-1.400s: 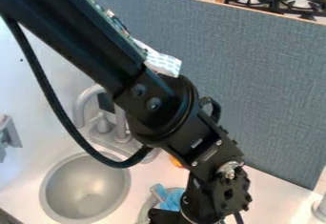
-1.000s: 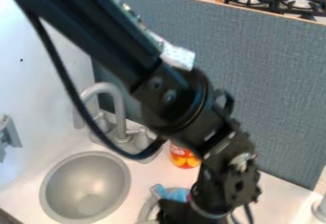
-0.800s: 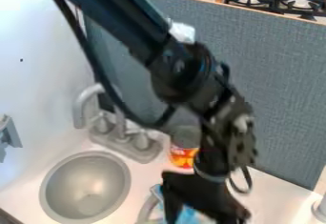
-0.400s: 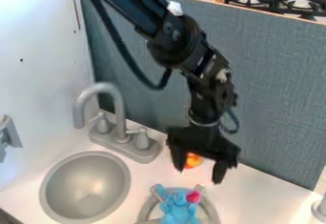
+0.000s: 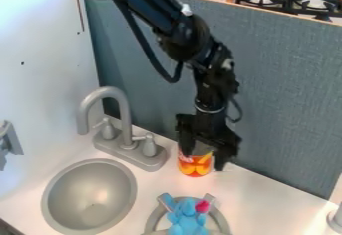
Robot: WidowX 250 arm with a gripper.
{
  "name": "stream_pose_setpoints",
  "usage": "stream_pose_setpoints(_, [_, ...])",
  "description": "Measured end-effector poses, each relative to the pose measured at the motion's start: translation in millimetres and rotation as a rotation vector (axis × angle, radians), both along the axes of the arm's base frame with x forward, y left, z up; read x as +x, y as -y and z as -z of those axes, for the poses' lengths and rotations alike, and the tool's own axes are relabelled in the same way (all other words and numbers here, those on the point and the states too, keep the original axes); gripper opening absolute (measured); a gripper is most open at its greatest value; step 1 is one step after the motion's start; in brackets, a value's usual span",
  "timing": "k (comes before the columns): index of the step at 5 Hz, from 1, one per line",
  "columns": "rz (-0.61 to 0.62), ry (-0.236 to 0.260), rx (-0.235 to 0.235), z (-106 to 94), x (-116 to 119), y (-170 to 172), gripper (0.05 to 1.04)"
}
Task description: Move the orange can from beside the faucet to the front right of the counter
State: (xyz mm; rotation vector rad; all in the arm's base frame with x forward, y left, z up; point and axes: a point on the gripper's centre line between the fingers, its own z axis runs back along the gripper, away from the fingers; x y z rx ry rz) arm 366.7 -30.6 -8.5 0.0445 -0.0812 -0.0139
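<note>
The red and orange can (image 5: 194, 168) stands on the white counter (image 5: 267, 199), near the gray tap (image 5: 125, 116). The black gripper (image 5: 204, 161) is by its top, jaws wide apart. In front, a blue toy (image 5: 188, 220) sits at a gray ring (image 5: 155, 219), beside the round sink (image 5: 89, 194).

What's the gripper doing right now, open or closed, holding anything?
Gripper: open, fingers spread at the orange-and-red container, no grip on it visible; contact can't be told.
</note>
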Motion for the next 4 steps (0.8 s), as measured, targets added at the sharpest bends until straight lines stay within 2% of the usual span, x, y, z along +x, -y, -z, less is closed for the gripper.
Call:
stream_pose_setpoints(1, [0.048, -0.022, 0.022, 8.7, 14.4, -19.4, 1.002])
stream_pose_setpoints(2, [0.064, -0.019, 0.043, 8.3, 18.2, -34.5, 1.002])
stream_pose_setpoints(3, [0.031, -0.002, 0.043, 16.0, 23.7, -50.9, 1.002])
stream_pose_setpoints(4, [0.049, -0.032, 0.048, 34.7, 37.0, -55.6, 1.002])
